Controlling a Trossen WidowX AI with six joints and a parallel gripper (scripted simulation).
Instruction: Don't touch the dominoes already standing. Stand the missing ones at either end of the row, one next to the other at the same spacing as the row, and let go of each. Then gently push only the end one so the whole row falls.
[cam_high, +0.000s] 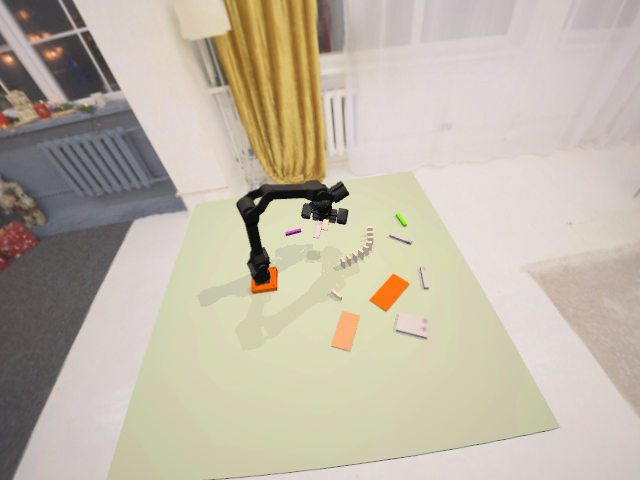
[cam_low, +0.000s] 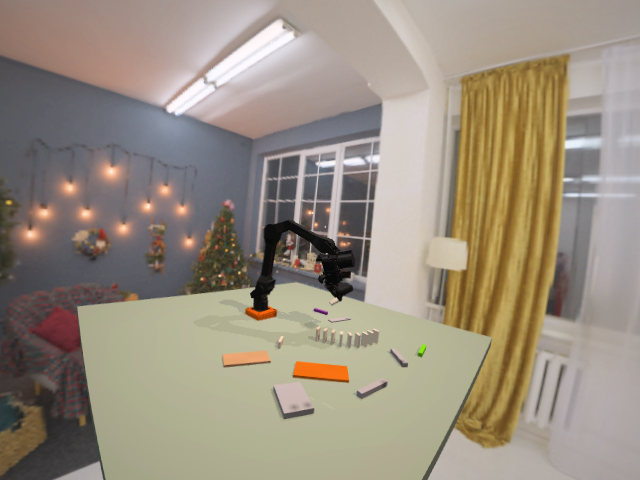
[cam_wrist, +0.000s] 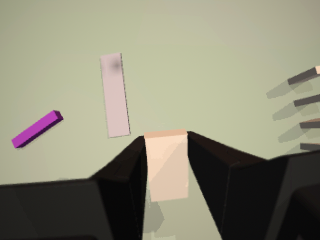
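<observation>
Fingers (cam_high: 324, 217) (cam_low: 338, 295) pinching a pale peach domino (cam_high: 324, 224) (cam_low: 334, 301) (cam_wrist: 167, 165), aloft over the green surface (cam_high: 330, 403) (cam_low: 180, 413) (cam_wrist: 200, 75). Well apart from it, upright in a curved line: the domino row (cam_high: 361, 253) (cam_low: 349, 339) (cam_wrist: 306, 103). Another loose peach domino (cam_high: 336, 294) (cam_low: 280, 341) down on the surface, apart from the row and near a light orange slab (cam_high: 345, 331) (cam_low: 246, 358). Near the raised piece in the wrist view, lying flat: a pale pinkish strip (cam_high: 317, 229) (cam_low: 339, 319) (cam_wrist: 115, 95), with a purple bar (cam_high: 293, 231) (cam_low: 320, 311) (cam_wrist: 37, 129) beside it, slanted.
</observation>
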